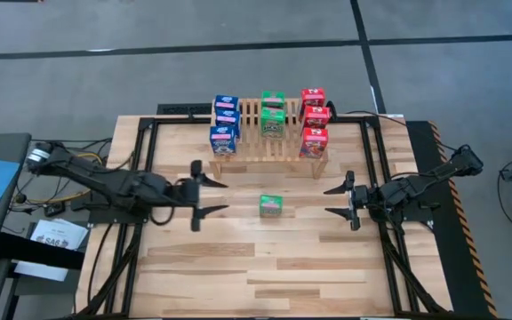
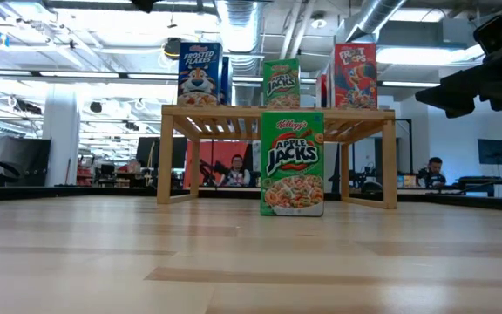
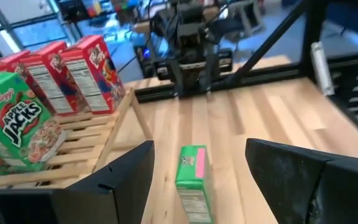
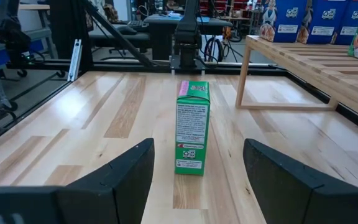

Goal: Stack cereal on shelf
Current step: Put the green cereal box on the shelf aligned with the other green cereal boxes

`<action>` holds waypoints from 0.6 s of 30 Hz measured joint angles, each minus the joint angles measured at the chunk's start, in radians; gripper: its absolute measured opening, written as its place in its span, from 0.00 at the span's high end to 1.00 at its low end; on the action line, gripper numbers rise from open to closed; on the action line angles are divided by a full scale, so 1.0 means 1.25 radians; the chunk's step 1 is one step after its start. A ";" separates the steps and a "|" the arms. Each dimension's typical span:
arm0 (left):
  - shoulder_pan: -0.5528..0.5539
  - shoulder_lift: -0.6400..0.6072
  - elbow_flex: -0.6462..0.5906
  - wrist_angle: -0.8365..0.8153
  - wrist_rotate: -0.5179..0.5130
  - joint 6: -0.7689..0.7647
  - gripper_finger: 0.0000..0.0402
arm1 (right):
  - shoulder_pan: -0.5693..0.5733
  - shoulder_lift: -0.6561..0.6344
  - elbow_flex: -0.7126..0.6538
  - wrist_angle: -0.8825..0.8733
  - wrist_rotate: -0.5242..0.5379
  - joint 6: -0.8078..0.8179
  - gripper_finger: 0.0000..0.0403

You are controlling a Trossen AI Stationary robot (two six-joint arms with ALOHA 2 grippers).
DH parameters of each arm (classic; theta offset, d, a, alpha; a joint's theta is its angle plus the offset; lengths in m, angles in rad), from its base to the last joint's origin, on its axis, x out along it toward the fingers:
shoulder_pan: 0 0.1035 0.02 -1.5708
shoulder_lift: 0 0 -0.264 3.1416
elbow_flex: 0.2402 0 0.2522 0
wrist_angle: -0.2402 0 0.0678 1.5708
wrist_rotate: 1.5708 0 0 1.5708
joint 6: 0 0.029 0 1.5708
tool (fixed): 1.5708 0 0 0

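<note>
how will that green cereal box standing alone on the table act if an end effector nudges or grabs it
The green cereal box stands upright on a narrow base, so a push high up would probably tip it. It looks like thin cardboard, likely light and somewhat crushable. Its flat sides should give decent grip.

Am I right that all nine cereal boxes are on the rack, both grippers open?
Not quite. Eight are on the rack; one green box stands on the table in front of it, between the open left gripper and open right gripper, as the high view shows.
</note>
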 joint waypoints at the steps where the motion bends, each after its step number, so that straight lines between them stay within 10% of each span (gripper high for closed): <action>1: 0.000 0.026 0.023 -0.010 -0.010 0.003 0.39 | 0.000 0.000 0.000 0.000 0.000 0.000 0.33; 18: 0.038 0.297 0.160 -0.031 -0.040 0.009 0.39 | 0.000 0.000 0.000 0.000 0.000 0.000 0.33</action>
